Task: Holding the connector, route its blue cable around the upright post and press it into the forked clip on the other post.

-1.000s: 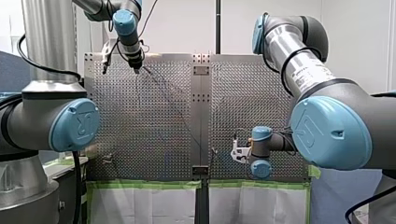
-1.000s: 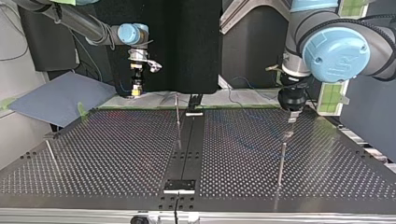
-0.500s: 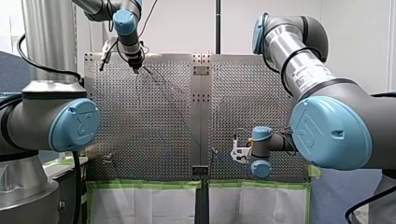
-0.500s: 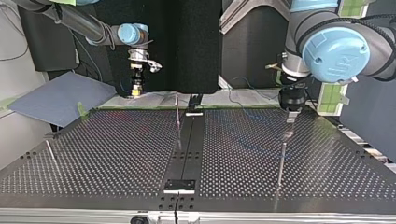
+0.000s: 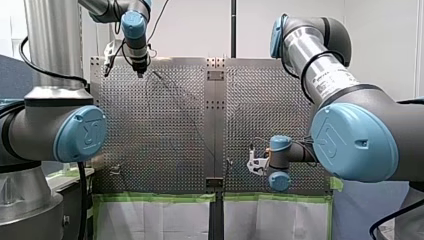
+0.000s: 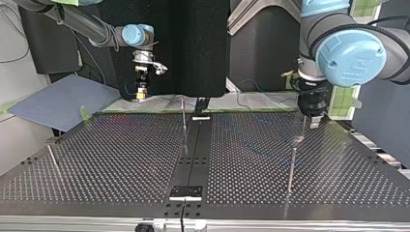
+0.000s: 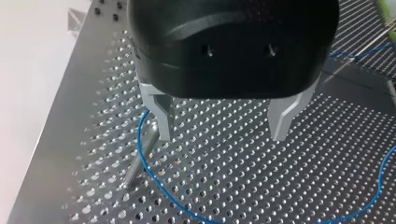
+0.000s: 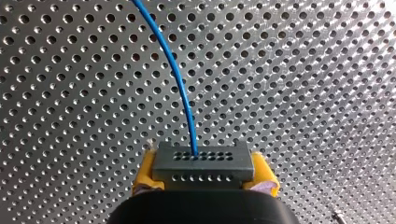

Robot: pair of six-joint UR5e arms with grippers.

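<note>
No legible text, faint embossed logo on blue cap (image 5: pixel 80 134) left of table (image 5: pixel 165 115), tiny unreadable print on tube (image 5: pixel 324 77) right of table

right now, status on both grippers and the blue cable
Left gripper open, empty, above post. Right gripper shut on connector. Blue cable curves past post, seating unclear. No obstruction seen.

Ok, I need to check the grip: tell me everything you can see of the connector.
The connector is a grey rectangular block with two rows of holes on its face. It is clamped at both ends between my right gripper's yellow pads, over the perforated table. The blue cable leaves one upper hole.
</note>
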